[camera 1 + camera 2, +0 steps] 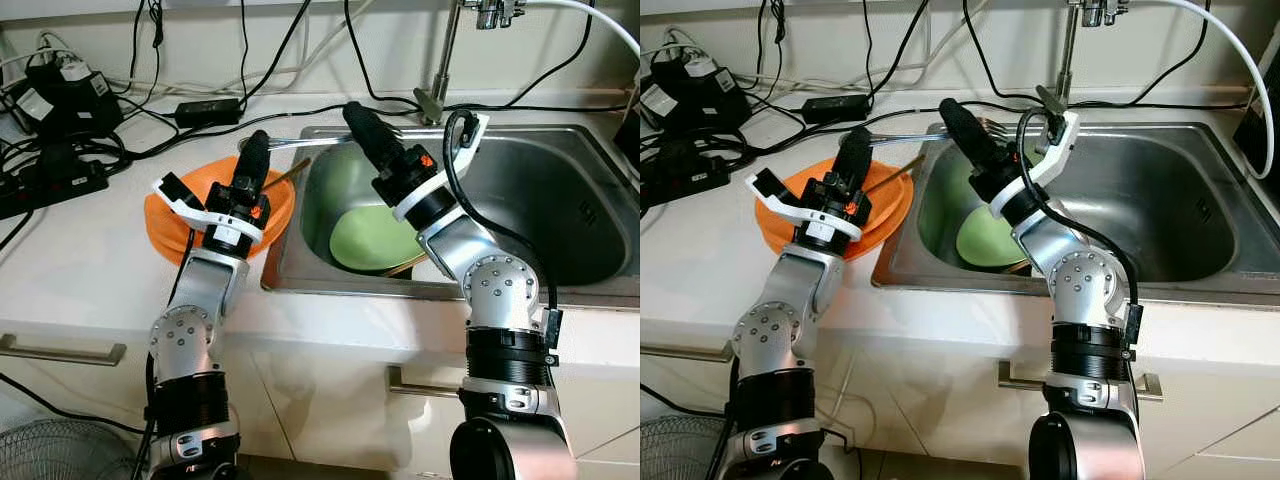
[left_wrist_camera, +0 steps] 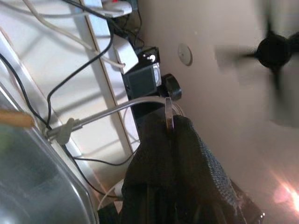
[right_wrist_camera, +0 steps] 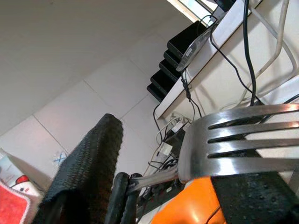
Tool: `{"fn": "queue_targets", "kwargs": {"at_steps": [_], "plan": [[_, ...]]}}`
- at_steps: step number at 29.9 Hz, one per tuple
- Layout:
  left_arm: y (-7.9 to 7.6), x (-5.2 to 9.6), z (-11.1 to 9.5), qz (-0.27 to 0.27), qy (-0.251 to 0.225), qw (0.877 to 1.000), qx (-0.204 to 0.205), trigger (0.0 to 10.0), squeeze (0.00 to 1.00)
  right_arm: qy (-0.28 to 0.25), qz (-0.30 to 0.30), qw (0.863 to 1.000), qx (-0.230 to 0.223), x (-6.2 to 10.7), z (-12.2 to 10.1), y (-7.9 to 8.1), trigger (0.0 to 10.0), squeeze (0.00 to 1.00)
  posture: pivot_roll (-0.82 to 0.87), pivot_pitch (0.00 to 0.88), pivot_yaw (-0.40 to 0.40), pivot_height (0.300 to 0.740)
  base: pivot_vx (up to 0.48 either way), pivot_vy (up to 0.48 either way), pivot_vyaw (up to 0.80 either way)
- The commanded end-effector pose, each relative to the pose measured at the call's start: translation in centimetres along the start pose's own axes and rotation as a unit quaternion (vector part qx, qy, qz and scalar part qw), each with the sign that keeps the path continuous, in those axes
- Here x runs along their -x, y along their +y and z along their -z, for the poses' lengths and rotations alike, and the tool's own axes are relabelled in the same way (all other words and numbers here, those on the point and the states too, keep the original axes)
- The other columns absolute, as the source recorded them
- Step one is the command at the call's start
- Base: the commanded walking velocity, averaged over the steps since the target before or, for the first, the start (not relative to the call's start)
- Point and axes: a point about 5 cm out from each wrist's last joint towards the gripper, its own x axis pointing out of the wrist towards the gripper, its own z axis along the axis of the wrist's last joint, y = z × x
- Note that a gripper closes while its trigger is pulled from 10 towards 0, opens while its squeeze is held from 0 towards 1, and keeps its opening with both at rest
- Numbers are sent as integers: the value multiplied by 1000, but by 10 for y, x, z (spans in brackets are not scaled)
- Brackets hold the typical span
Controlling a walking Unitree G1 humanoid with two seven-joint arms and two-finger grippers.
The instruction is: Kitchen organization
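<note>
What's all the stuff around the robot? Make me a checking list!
Surface: white counter with a steel sink.
Job's things: green plate in the sink; orange plate on the counter beside it; metal fork in the air.
Clutter: wooden stick leaning over the orange plate.
Hands: left hand pinches the fork's handle; right hand is at the prong end.
Cables: black cables and a power strip along the back.
Surroundings: faucet, fan on the floor.

kitchen | steel sink (image 1: 560, 200) | faucet (image 1: 445, 60) | white counter (image 1: 80, 270) | cabinet handles (image 1: 60, 350)
</note>
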Motion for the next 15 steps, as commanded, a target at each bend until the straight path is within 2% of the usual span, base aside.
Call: {"fn": "queue_targets", "kwargs": {"at_steps": [1, 15], "plan": [[-2, 1, 5, 3, 0, 1000, 10, 0, 0, -7, -8, 1000, 7, -8, -4, 7, 0, 0, -41, 0, 111, 740, 0, 0, 0], [0, 3, 3, -7, -6, 1000, -2, 0, 0, -18, 17, 1000, 11, -10, -6, 0, 0, 0, -41, 0, 111, 740, 0, 0, 0]]}}
